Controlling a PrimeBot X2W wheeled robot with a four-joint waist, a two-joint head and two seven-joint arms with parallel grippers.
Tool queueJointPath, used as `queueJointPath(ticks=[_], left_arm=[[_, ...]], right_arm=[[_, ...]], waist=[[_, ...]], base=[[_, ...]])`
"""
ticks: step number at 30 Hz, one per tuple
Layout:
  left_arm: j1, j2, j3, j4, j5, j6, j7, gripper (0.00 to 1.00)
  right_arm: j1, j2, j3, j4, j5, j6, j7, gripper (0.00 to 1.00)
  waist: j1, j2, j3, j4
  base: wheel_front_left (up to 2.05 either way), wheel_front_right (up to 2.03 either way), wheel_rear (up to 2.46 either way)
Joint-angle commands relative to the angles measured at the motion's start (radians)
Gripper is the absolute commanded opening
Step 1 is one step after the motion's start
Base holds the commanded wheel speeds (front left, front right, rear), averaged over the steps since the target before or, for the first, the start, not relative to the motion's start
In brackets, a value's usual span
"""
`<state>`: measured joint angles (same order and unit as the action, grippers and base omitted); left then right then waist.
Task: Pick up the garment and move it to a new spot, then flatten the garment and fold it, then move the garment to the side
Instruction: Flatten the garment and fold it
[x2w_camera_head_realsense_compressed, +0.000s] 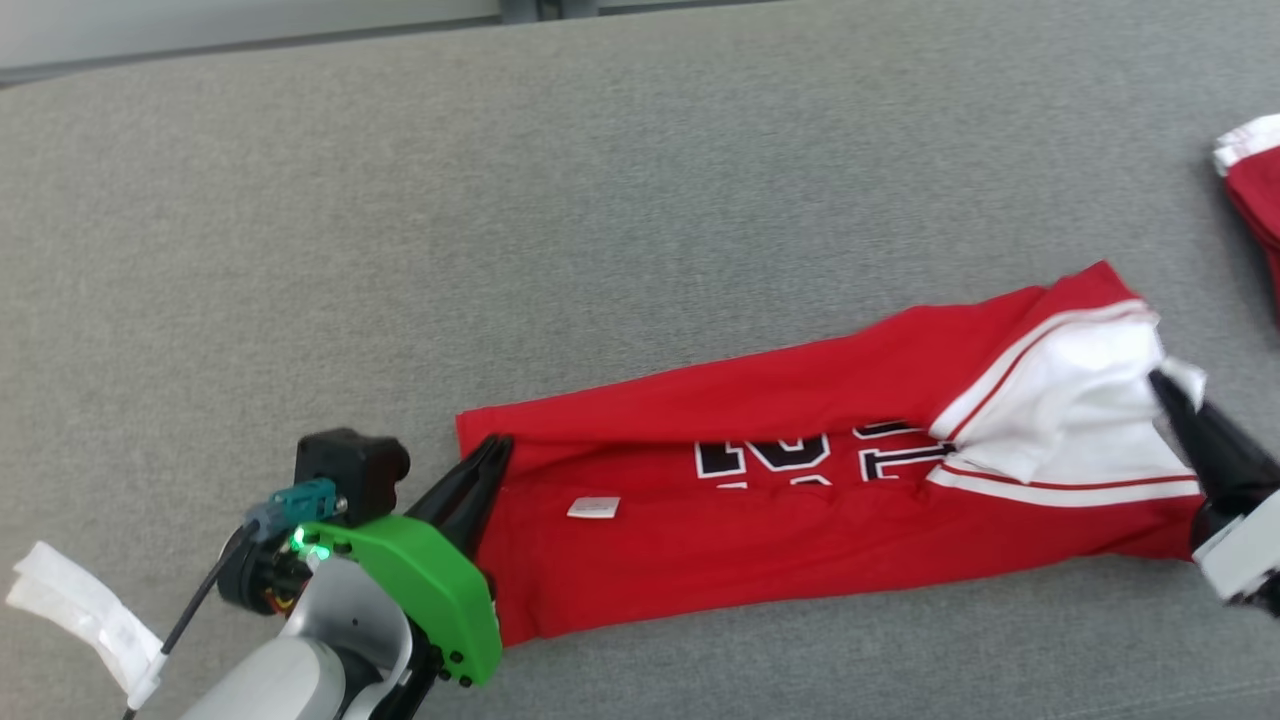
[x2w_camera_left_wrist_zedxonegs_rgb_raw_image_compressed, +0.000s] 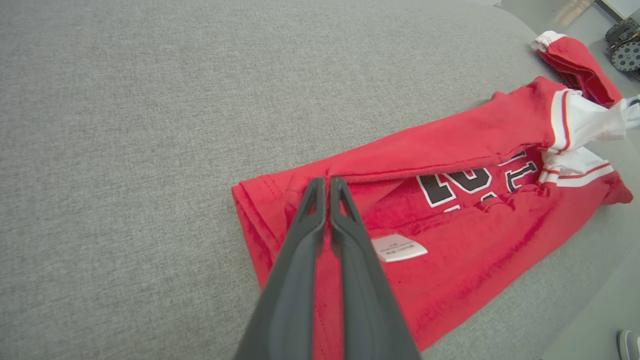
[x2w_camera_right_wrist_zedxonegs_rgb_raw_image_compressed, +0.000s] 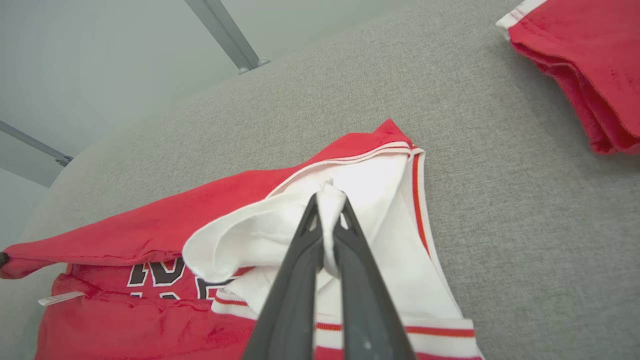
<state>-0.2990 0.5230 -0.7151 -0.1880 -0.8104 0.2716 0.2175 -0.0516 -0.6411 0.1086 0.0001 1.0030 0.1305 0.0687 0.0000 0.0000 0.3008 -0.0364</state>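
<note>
So far the soft red shirt with white trim (x2w_camera_head_realsense_compressed: 700, 540) lies half folded near the front edge of the grey cloth counter (x2w_camera_head_realsense_compressed: 500, 200), its ends pinched in the closed left tool (x2w_camera_head_realsense_compressed: 492, 446) and right tool (x2w_camera_head_realsense_compressed: 1162, 386), so I think more folding and moving aside are left.

We see a table (x2w_camera_head_realsense_compressed: 600, 200) covered in grey woven cloth. A red garment (x2w_camera_head_realsense_compressed: 760, 540) lies on it near us, folded into a long band running left to right, its right end white with red stripes. A small white tag (x2w_camera_head_realsense_compressed: 593, 508) shows towards its left end. A second red garment (x2w_camera_head_realsense_compressed: 1255, 180) with white trim lies at the far right, apart from the first.
</note>
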Motion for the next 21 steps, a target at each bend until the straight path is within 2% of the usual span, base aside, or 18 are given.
queueJointPath(ticks=[1,4,5,6,7,8,11,14,17,21], left_arm=[[0.019,0.018,0.000,0.009,0.009,0.011,-0.010,0.00],[0.055,0.011,-0.009,0.036,0.014,0.022,-0.024,0.00],[0.065,-0.003,-0.002,0.053,0.005,0.035,-0.036,0.00],[0.071,-0.012,0.004,0.070,0.002,0.046,-0.048,0.00],[0.078,-0.012,-0.004,0.094,0.012,0.047,-0.052,0.39],[0.091,-0.016,-0.011,0.111,0.010,0.046,-0.052,1.00],[0.111,-0.025,-0.008,0.160,0.037,0.074,-0.103,1.00],[0.140,-0.023,0.010,0.200,0.107,0.136,-0.215,1.00],[0.179,-0.054,0.049,0.212,0.130,0.186,-0.344,1.00],[0.215,-0.122,0.096,0.214,0.154,0.211,-0.463,1.00]], right_arm=[[0.016,0.020,0.006,0.008,-0.012,0.000,-0.006,0.00],[0.026,0.053,0.011,0.055,-0.053,0.000,-0.010,0.00],[0.020,0.067,-0.002,0.093,-0.084,0.000,-0.012,0.34],[0.012,0.074,-0.005,0.118,-0.117,0.000,-0.008,1.00],[0.001,0.088,-0.006,0.148,-0.153,0.000,0.005,1.00],[-0.008,0.100,-0.002,0.159,-0.171,0.000,0.016,1.00],[-0.024,0.110,-0.047,0.168,-0.211,0.000,0.028,1.00],[-0.029,0.121,-0.098,0.138,-0.246,0.000,0.057,1.00],[-0.047,0.128,-0.153,0.101,-0.293,0.000,0.121,1.00],[-0.076,0.143,-0.136,0.117,-0.380,0.000,0.230,1.00]], waist=[[0.0000,0.0000,-0.038,-0.045],[0.0000,0.0000,-0.039,-0.049],[0.0000,0.0000,-0.041,-0.049],[0.0000,0.0000,-0.042,-0.049],[0.0000,0.0000,-0.044,-0.049],[0.0000,0.0000,-0.047,-0.049],[0.0000,0.0000,-0.056,-0.044],[0.0000,0.0000,-0.059,-0.042],[0.0000,0.0000,-0.047,-0.042],[0.0000,0.0000,-0.013,-0.024]], base=[[0.00,0.00,0.00],[0.00,0.00,0.00],[0.00,0.00,0.00],[0.00,0.00,0.00],[0.00,0.00,0.00],[0.00,0.00,0.00],[0.00,0.00,0.00],[0.00,0.00,0.00],[0.00,0.00,0.00],[0.00,0.00,0.00]])
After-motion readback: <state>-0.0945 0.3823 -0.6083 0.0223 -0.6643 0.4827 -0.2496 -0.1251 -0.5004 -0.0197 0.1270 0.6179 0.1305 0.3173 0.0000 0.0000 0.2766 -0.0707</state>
